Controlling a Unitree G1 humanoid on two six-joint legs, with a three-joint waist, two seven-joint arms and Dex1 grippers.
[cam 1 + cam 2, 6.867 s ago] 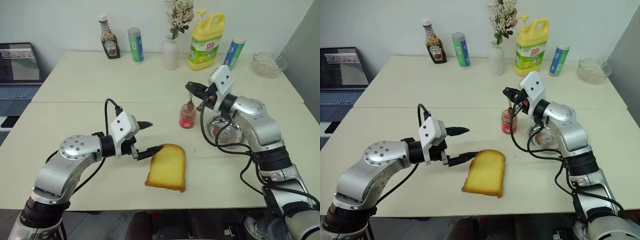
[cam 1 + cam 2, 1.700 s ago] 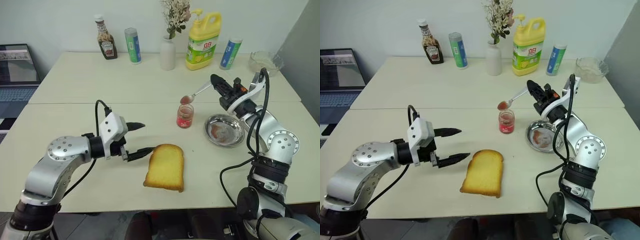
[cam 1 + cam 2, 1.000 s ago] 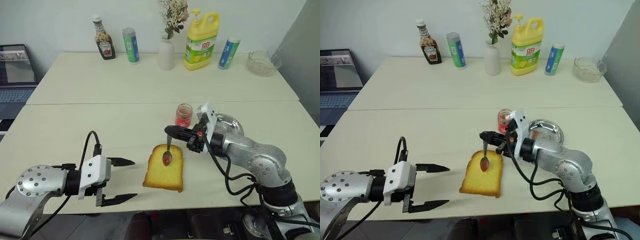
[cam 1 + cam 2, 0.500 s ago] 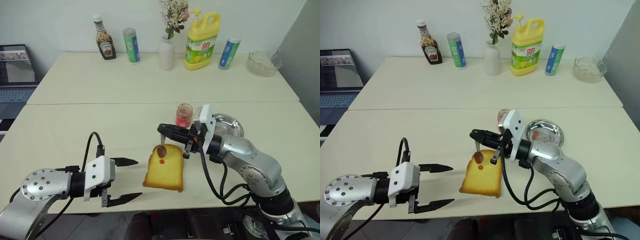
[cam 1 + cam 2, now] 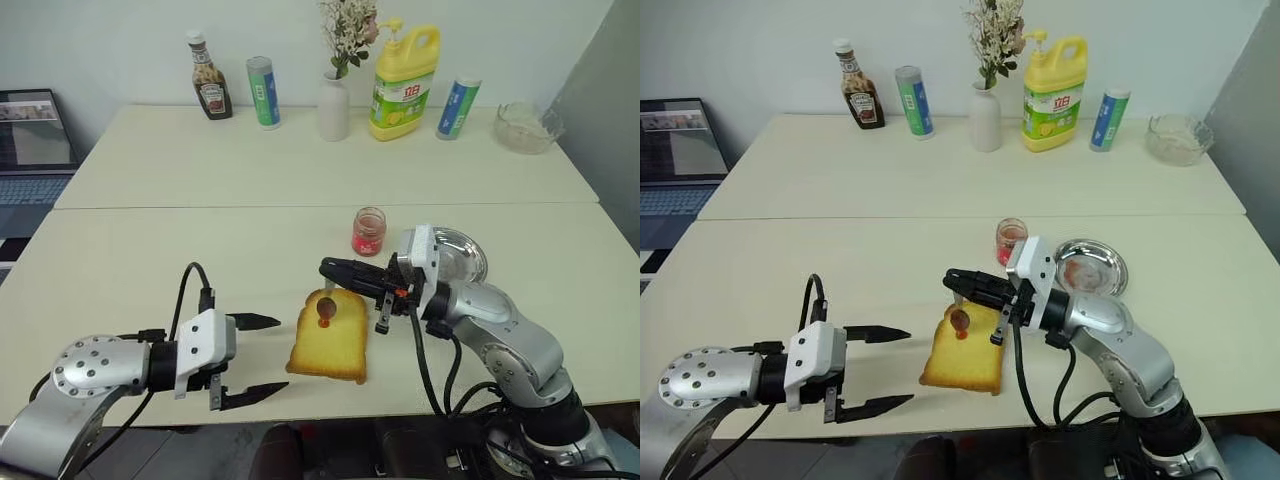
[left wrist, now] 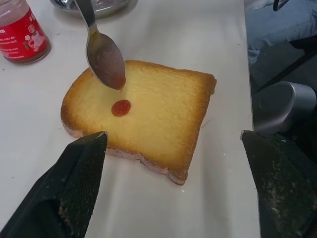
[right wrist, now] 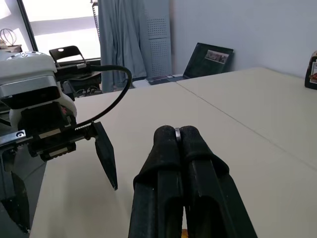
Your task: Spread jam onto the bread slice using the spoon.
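On the near table, the head view shows the right gripper (image 5: 327, 267) pinching the spoon (image 5: 326, 303) over the bread slice (image 5: 330, 336) beside the wide-spread left gripper (image 5: 262, 356), while the left wrist view shows a jam (image 6: 121, 107) blob on the bread.

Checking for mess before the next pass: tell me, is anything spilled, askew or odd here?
Nothing spilled. The jam is one small blob on the bread slice, not yet spread; the spoon hangs over it. The jar stands upright.
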